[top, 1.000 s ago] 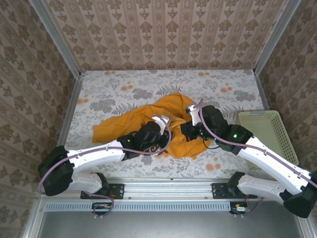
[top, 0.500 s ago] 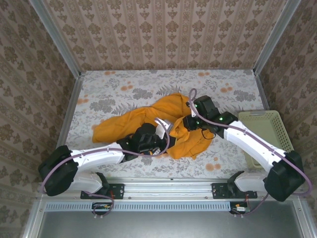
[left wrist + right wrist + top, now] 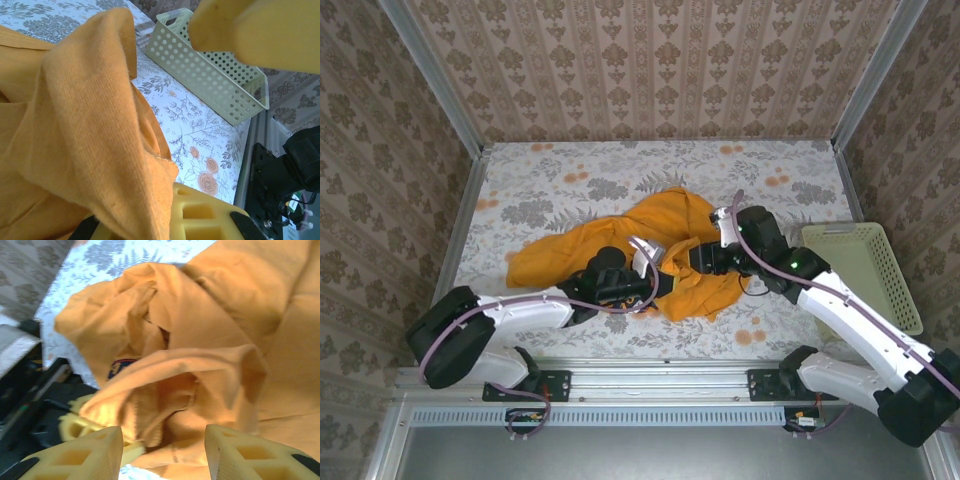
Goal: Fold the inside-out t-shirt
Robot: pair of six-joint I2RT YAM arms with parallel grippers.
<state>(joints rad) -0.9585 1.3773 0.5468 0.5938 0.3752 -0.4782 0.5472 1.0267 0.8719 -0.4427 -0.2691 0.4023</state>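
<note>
I am looking down on one floral tabletop (image 3: 570, 180) with two arms reaching in from the near edge. One mustard-orange t-shirt (image 3: 665, 215) lies crumpled beneath both claws and spreads away to the left of the left claw (image 3: 655, 280). The two claws meet over the shirt's near right part, tips almost facing each other.

The left claw is closed tight on a fold of the shirt. In its wrist view the ribbed cloth (image 3: 85, 130) drapes over the lower yellow finger (image 3: 200, 217) and rises between the two fingers.

The right claw (image 3: 162, 450) stands partway open and holds nothing. Its two yellow fingers (image 3: 245, 455) frame a raised, rumpled fold of the shirt (image 3: 200, 370) just ahead of them. A finger of the left claw (image 3: 75, 425) shows just ahead of its tips and to the left, with cloth pinched in it.

One pale cream mesh basket (image 3: 880, 235) sits to the right of the right claw (image 3: 688, 258), well apart from the shirt. In the left wrist view it (image 3: 215, 65) lies beyond the left claw's tips.
</note>
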